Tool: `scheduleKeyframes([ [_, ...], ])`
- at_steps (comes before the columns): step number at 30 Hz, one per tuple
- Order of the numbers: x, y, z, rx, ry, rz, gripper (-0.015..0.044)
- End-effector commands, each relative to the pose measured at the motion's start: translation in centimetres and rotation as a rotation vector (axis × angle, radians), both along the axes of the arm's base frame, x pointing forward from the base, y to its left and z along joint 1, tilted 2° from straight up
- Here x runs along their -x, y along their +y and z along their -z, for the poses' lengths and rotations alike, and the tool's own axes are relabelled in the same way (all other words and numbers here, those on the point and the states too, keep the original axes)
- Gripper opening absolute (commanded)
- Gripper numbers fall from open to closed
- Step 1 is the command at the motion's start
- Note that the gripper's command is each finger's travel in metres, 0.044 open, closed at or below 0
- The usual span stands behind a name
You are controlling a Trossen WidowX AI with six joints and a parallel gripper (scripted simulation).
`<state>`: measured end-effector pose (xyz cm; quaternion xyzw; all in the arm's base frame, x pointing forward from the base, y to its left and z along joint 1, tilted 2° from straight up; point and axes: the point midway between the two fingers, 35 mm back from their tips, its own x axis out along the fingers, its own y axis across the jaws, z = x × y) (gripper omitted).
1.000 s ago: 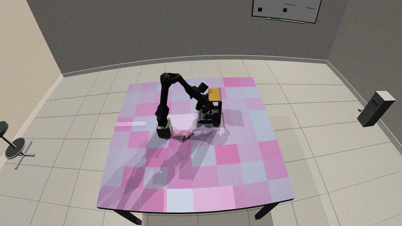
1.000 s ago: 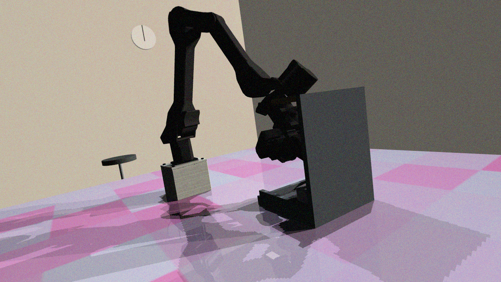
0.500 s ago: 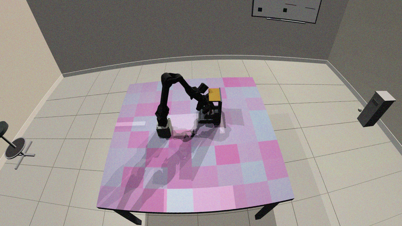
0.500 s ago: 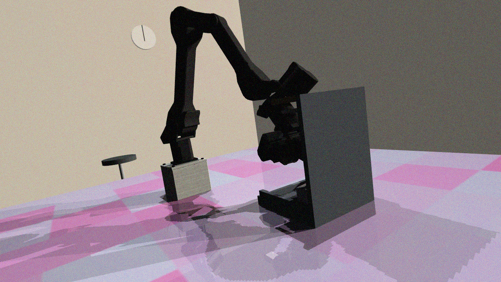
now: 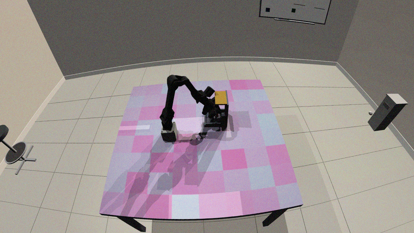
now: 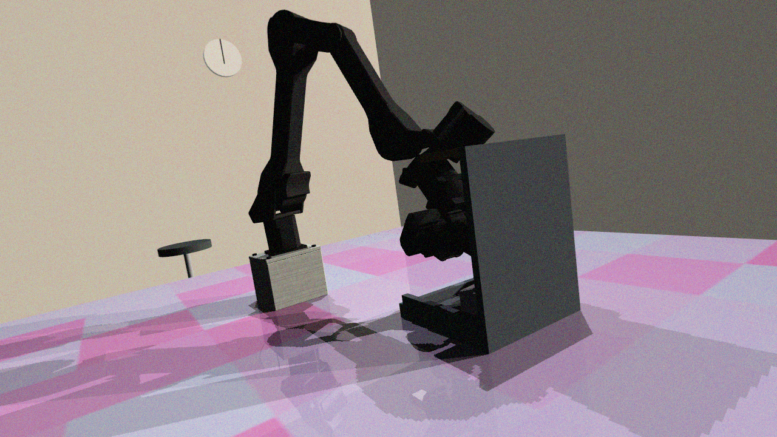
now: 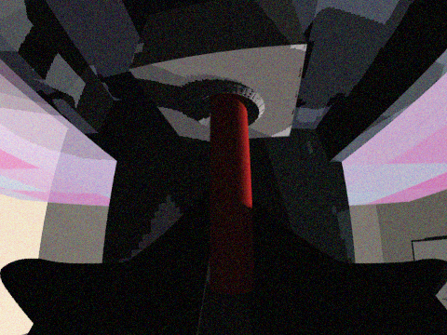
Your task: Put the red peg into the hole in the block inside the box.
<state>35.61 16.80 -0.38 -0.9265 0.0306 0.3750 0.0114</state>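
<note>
The red peg (image 7: 230, 154) is upright between my fingers, under the flat orange roof (image 5: 220, 97). My gripper (image 7: 223, 199) (image 5: 214, 114) is shut on it, inside the open front of the dark box (image 5: 224, 117) (image 6: 524, 244). In the wrist view the pale top of the block (image 7: 279, 70) shows beyond the peg. The peg's lower end lies within the outline of the round hole (image 7: 254, 112), left of its lit right edge. I cannot tell whether the tip is above the hole or a little inside it. The box wall hides the fingers and peg in the exterior view.
The roof's front edge is close to my wrist. Side walls of the box flank the fingers, and a low front sill (image 6: 434, 315) crosses the box's opening. The arm's pale base (image 5: 168, 135) (image 6: 295, 280) stands on the checkered table (image 5: 208, 202), in front of the opening.
</note>
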Motion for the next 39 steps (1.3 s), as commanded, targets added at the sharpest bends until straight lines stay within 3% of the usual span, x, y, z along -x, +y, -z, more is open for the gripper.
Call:
scheduleKeyframes([
  [1, 0.4, -0.2, 0.9, 0.011, 0.021, -0.006, 0.0000],
  [11, 0.4, -0.2, 1.0, 0.011, 0.021, -0.006, 0.0000],
  [20, 0.0, 0.0, 0.4, 0.002, 0.004, 0.000, 0.0220],
  [39, 4.8, -0.2, 0.3, 0.011, 0.025, -0.005, 0.0220],
])
